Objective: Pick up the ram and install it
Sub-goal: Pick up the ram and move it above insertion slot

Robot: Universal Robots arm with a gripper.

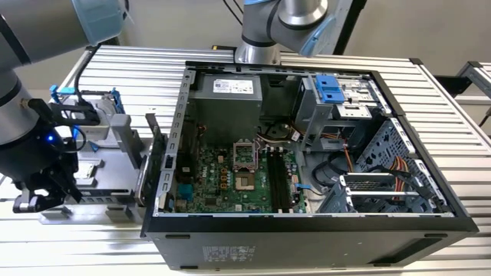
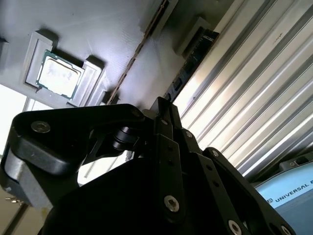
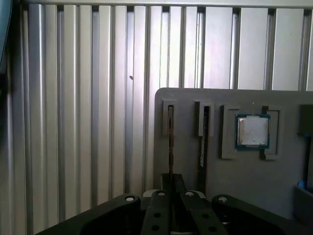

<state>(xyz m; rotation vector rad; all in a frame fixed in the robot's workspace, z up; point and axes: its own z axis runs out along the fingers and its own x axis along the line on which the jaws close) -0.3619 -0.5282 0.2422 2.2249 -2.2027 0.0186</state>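
Pincer (image 3: 171,182): you have it clenched on the ram (image 3: 170,142). In both wrist views its fingers are drawn in close on either side of the thin board.
Ram: it stands on edge between your fingertips and runs straight out ahead of them. Its far end is raised above a small grey slot block on the fixture plate (image 3: 186,98).
Second stick (image 3: 203,142): this is another thin board on edge, just beside the ram and parallel to it. It is held in its own slot block and sits clear of the pincer's fingers.
Processor chip (image 3: 252,131): it lies flat in a square holder on the same plate, past the second stick on the side away from the ram.
Fixture plate: the grey plate is directly under the pincer. The ram is near the edge that borders the ribbed metal table (image 3: 88,122).
Arm (image 1: 23,115): in the exterior view it comes down to the pincer over the plate.
Computer case (image 1: 307,236): it lies open on the table, well apart from the pincer and beyond the far side of the plate. Inside it the green motherboard (image 1: 230,184) faces up.
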